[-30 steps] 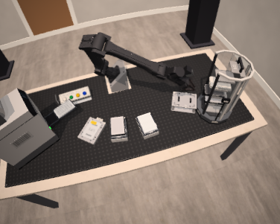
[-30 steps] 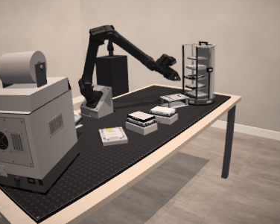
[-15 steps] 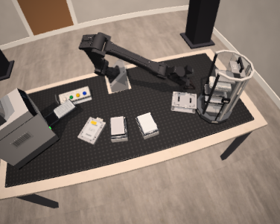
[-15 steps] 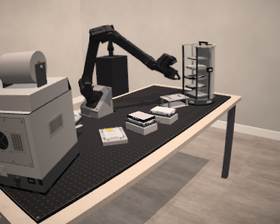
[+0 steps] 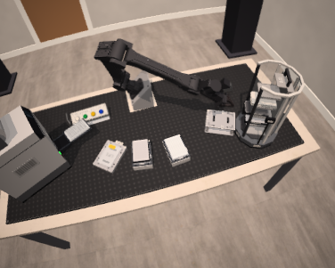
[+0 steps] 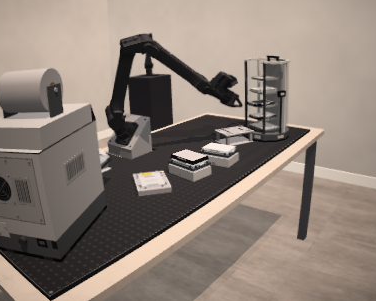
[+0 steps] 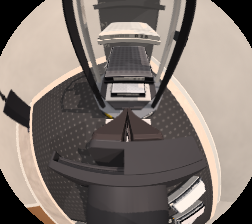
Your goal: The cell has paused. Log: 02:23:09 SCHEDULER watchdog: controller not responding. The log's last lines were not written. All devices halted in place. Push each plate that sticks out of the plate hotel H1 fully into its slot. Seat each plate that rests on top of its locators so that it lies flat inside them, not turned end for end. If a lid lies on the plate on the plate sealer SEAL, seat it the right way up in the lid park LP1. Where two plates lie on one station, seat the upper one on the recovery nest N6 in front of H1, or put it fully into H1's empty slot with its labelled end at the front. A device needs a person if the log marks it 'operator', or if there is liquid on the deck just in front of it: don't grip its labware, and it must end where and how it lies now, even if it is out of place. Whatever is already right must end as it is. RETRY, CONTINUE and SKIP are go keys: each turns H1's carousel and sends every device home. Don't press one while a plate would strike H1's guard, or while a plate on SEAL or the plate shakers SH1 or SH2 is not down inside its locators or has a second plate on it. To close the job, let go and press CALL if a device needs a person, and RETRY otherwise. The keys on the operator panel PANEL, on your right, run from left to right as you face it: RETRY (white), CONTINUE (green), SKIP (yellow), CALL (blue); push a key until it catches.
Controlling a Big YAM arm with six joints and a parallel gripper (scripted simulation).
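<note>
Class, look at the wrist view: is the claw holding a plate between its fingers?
No. The claw is shut with its fingers pressed together on nothing, pointing at the plate hotel ahead.

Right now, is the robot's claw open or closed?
Closed, holding nothing. In the wrist view the gripper shows its two fingers pressed together, pointing toward the plate hotel.

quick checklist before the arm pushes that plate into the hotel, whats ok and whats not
1. Gripper shut and holding nothing, fit for pushing: ok.
2. Fingers lined up with the protruding plate in the hotel: ok in the wrist view.
3. Plate fully inside its slot: not ok, it sticks out toward the gripper.
4. Path between gripper and hotel opening free: ok.
5. Nest below the arm untouched: ok.
6. Liquid on the deck in front of the hotel: none seen.
</note>
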